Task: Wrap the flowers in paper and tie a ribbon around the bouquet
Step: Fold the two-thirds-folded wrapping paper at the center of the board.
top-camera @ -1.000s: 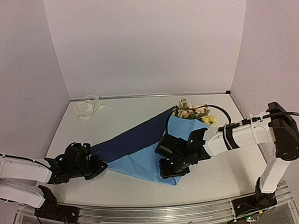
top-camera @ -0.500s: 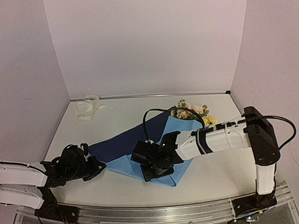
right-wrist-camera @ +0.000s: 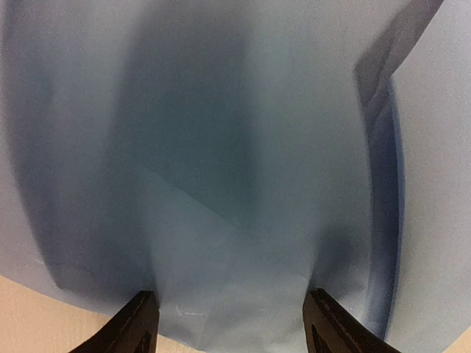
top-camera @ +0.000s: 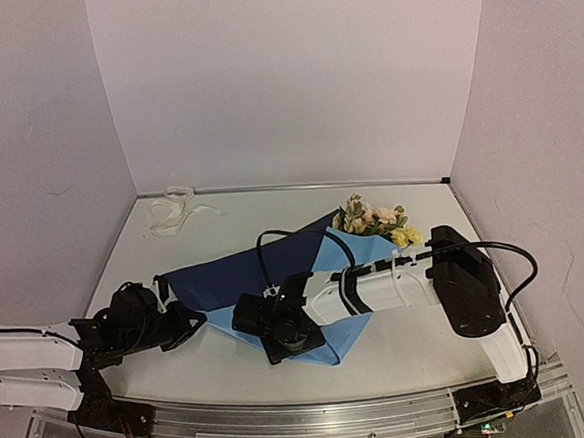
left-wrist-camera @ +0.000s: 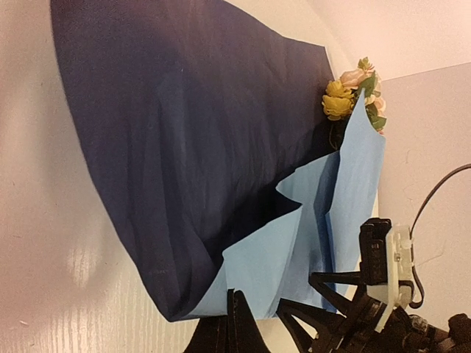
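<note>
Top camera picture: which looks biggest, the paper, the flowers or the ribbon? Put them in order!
1. The paper: by far the biggest.
2 and 3. The flowers and the ribbon: both small and about alike. The ribbon lies bunched up, so I won't rank these two.

Creased light blue paper fills the view beneath the jaws, which stand apart.

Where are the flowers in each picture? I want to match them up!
Top view: flowers right of the middle, toward the back, poking out of the paper's far end.
Left wrist: flowers at the upper right, at the paper's tip.
Right wrist: no flowers; paper nearly fills it.
Shared landmark: the blue paper, seen in all three.
</note>
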Robot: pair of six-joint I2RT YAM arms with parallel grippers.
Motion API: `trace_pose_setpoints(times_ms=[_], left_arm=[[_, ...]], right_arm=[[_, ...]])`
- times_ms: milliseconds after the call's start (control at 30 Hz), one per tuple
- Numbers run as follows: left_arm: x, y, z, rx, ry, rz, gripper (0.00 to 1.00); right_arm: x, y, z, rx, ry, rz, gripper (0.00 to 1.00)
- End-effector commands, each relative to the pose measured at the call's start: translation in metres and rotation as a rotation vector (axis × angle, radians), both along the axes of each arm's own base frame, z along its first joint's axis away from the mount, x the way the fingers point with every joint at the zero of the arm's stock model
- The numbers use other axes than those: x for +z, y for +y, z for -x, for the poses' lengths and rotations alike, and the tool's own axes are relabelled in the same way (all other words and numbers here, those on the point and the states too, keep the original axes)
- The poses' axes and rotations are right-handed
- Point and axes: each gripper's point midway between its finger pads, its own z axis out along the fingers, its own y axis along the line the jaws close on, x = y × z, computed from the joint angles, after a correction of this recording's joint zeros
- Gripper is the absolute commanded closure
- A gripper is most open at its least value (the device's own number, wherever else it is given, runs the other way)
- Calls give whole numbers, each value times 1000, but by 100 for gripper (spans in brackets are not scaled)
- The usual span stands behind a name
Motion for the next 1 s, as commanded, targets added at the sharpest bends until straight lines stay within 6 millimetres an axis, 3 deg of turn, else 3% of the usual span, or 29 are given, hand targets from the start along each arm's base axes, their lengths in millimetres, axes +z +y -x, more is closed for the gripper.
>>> trace_pose_setpoints(times_ms=[0,200,433,600,767,967], left_arm=[[17,-3,-1,-23,-55,11,100],[46,-16,-1,-79,-124,56,100],[69,-41,3,-163,-183,84,100],[76,-62,11,-230,-203,77,100],[65,-58,9,-190,-174,52,100],[69,-53,5,-167,-194,37,100]], right_arm=[[-10,-7,2,1,6,79,28],[-16,-9,5,5,13,114,18],[-9,-11,4,12,2,112,2],[-2,-11,3,17,-7,100,2],[29,-9,-3,39,-53,31,2],[79,-4,-3,76,-95,-102,2]])
